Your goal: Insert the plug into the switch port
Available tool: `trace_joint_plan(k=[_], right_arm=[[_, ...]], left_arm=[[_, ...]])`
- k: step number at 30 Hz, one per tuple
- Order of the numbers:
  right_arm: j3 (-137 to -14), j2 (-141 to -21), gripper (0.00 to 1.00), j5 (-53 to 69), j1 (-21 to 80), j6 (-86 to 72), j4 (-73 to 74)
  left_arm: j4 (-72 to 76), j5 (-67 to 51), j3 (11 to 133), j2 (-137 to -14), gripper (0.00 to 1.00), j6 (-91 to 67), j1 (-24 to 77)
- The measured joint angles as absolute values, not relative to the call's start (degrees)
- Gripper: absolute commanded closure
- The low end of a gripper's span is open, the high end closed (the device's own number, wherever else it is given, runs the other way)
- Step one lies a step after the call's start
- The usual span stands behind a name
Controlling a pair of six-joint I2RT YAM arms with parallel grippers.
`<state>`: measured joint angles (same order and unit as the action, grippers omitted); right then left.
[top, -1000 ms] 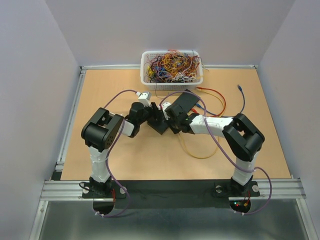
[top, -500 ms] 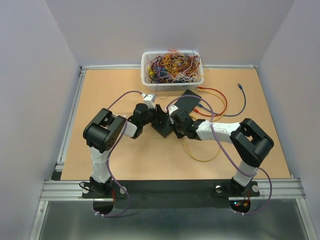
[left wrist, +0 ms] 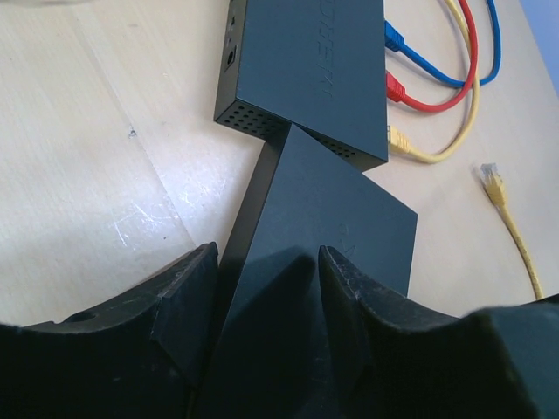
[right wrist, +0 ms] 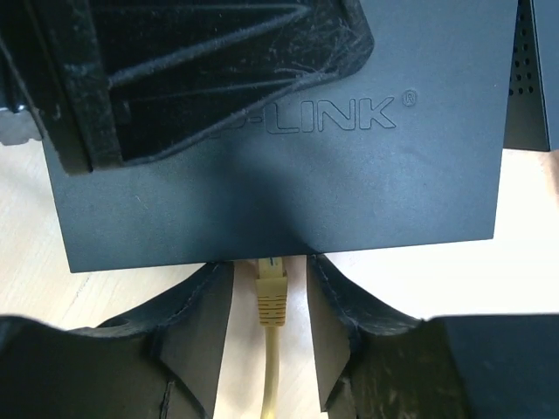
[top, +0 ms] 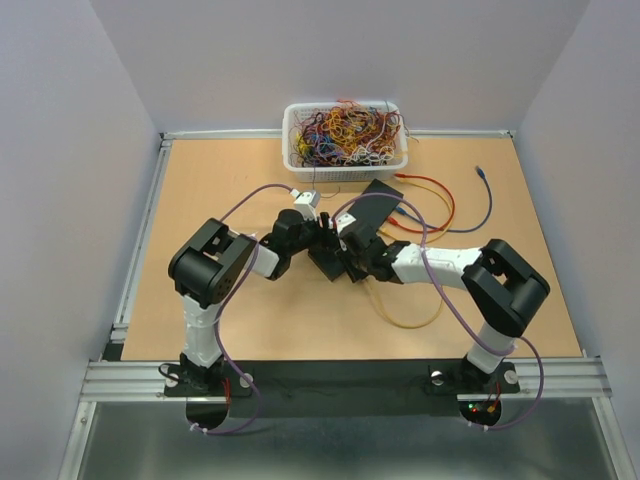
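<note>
Right wrist: yellow plug (right wrist: 272, 301) inside spread right tool (right wrist: 269, 266), tip at switch (right wrist: 349, 183) edge.

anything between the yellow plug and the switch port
Nothing visible does. The yellow plug lies inside the open right tool, its tip at the TP-Link switch's near edge; the port itself is hidden.

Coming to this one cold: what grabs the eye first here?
The basket at the far edge of the table, heaped with tangled coloured wires. Then, mid-table, the black switch: the left gripper straddles one corner, and the yellow plug sits at its edge between the open fingers of the right gripper.
</note>
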<state>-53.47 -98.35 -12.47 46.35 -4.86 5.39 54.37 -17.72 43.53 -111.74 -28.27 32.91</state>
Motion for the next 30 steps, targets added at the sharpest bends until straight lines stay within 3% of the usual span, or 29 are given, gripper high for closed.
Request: trace_joint_plan(k=[13, 30], right_arm=[[-50.54, -95.59, 0.34, -13.13, 46.59, -4.93, 5.37], [-51.20, -96.16, 0.29, -15.14, 47.00, -3.99, 5.63]], left_arm=[[52.84, -17.43, 41.85, -109.73, 0.38, -30.68, 33.78], [50.85, -13.58, 39.03, -106.45, 0.38, -33.52, 33.74]])
